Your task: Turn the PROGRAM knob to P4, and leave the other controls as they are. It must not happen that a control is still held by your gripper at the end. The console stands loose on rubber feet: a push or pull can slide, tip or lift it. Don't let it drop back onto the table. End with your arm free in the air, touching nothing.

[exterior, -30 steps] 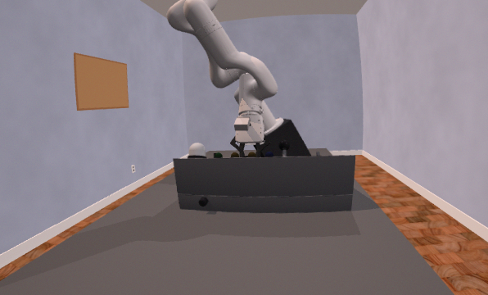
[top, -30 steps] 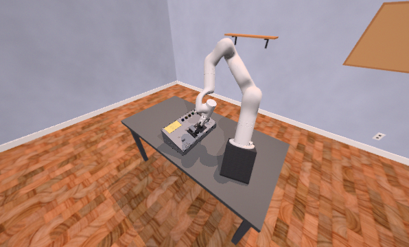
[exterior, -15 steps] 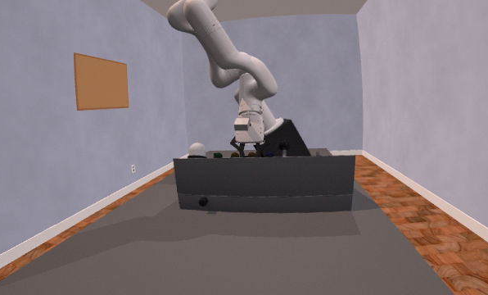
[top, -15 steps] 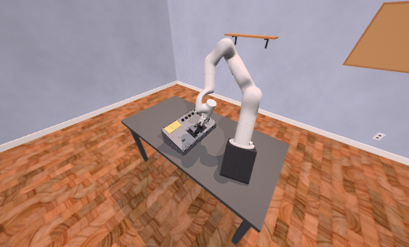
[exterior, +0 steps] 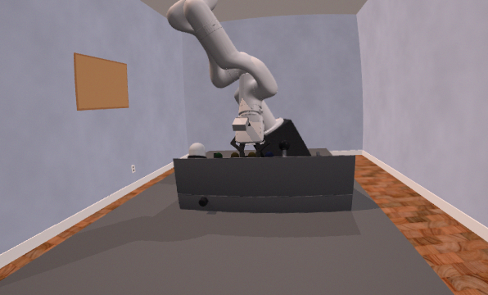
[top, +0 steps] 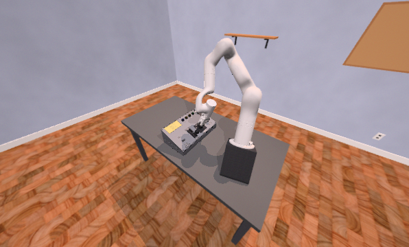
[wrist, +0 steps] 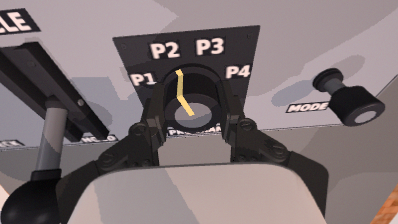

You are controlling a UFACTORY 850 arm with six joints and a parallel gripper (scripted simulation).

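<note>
On the desk (top: 266, 154), seen from the top view: grey console (top: 177, 142) standing beside the arm's dark pedestal (top: 239, 171), with the gripper (top: 198, 130) lowered onto the panel's near half, just past the yellow label (top: 173, 127). Too small from here to read any dial.

From the exterior view: only the console's dark rear wall facing the camera, level and flat on the desk, no sign of tipping. Gripper (exterior: 249, 151) dipping behind that wall's top edge, between a white dome (exterior: 196, 149) and a black-knobbed lever (exterior: 284, 146).

From the wrist view: jaws clamped on the PROGRAM knob (wrist: 192, 102), one finger (wrist: 156, 107) on each flank. Yellow pointer (wrist: 183, 92) aimed near P2 (wrist: 164, 50), slightly toward P1. P4 (wrist: 237, 71) sits to the knob's right. MODE switch (wrist: 350, 100) further right, untouched.

Step in hand: grip made, turning barely begun or not begun. Next move likely calls for a clockwise wrist twist past P3, kept purely rotational, with no downward or sideways load on the loose console.
</note>
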